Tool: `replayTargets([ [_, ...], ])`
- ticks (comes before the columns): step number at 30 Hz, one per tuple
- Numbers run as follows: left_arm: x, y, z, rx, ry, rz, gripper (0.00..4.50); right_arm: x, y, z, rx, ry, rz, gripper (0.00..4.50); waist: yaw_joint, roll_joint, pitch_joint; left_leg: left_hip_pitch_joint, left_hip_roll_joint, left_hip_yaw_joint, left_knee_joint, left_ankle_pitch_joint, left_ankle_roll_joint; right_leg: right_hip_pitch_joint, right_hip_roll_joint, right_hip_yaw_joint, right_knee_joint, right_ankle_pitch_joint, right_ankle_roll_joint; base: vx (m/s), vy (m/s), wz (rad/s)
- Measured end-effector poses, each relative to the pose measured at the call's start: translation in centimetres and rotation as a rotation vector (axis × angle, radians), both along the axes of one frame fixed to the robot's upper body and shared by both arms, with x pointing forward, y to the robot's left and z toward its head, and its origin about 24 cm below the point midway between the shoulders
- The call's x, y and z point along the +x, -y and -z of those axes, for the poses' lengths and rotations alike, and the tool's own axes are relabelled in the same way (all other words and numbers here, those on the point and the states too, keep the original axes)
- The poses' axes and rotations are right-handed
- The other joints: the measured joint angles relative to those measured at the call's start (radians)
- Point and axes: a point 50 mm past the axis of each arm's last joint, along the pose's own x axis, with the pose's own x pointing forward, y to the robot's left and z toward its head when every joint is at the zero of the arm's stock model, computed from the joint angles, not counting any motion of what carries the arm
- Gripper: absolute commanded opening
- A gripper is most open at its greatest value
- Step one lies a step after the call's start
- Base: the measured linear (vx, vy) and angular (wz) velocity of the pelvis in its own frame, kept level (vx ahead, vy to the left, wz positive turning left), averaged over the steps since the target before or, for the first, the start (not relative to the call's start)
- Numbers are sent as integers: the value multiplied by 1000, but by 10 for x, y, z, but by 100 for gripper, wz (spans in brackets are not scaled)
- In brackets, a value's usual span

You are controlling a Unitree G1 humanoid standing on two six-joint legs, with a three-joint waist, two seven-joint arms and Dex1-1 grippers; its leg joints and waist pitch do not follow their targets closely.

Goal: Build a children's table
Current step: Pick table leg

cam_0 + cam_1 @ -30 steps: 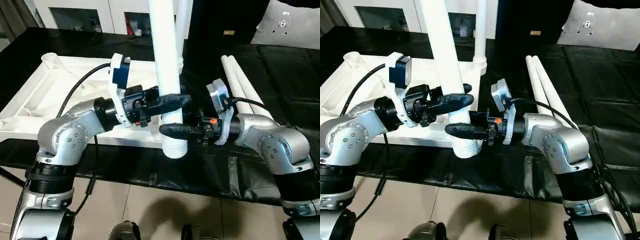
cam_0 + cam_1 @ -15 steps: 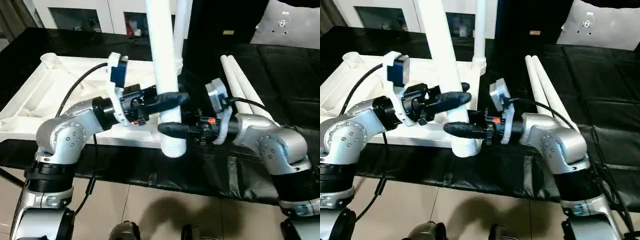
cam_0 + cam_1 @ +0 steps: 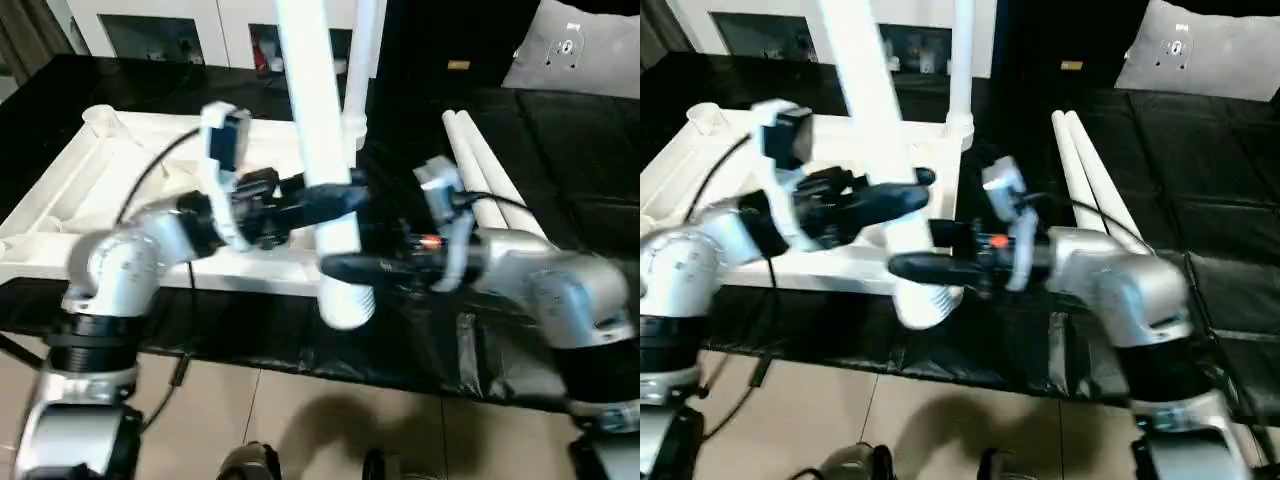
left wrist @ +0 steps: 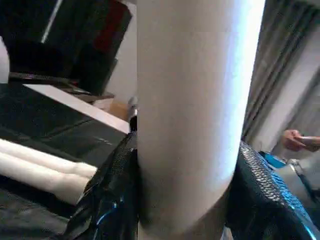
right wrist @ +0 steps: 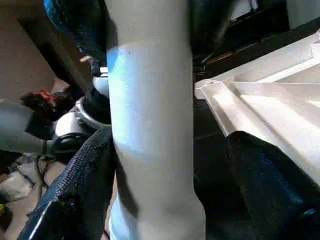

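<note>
White plastic table leg [image 3: 318,130], a long tapered tube, stands nearly upright in front of the robot, its ribbed lower end [image 3: 345,300] hanging over a black-covered bench [image 3: 560,130]. Left gripper [image 3: 325,200] reaches in from the robot's left, its two black fingers clamped on either side of the tube, as the left wrist view shows. Right gripper [image 3: 350,262] comes in from the robot's right, lower on the same leg; in the right wrist view one finger [image 5: 75,185] lies against the tube while the other finger [image 5: 265,180] stands clear of it, so these fingers are apart and not gripping. Behind the leg, the upturned square table top [image 3: 70,200] lies on the bench with its ribbed underside facing up. A second leg [image 3: 961,60] rises from the top's far corner socket. Two more legs [image 3: 480,170] lie side by side on the black cover to the robot's right, near the right forearm.
</note>
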Motion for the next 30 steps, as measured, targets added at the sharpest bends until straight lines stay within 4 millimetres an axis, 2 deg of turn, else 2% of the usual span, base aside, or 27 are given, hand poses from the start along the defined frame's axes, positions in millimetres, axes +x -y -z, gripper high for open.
replayTargets([
  [2,-2,-1,-2,-19,-9,38,191,-1,4,-2,11,-14,-18,397,1,0,0,0,0,0,0,0,0,0,0,0,0,0,0,0,0,0],
  [10,-5,-2,-11,-39,18,119,191,-3,19,-8,16,-37,-32,398,1,0,0,0,0,0,0,0,0,0,0,0,0,0,0,0,0,0],
  [17,0,7,-5,53,61,89,190,-1,5,-5,-13,-26,-47,398,-1,0,0,0,0,0,-1,0,-1,0,0,0,0,0,0,0,0,0],
  [30,5,18,1,141,131,77,190,-1,-7,3,-102,17,-88,398,1,0,0,0,0,0,-2,0,-1,0,0,0,-1,0,1,0,0,0],
])
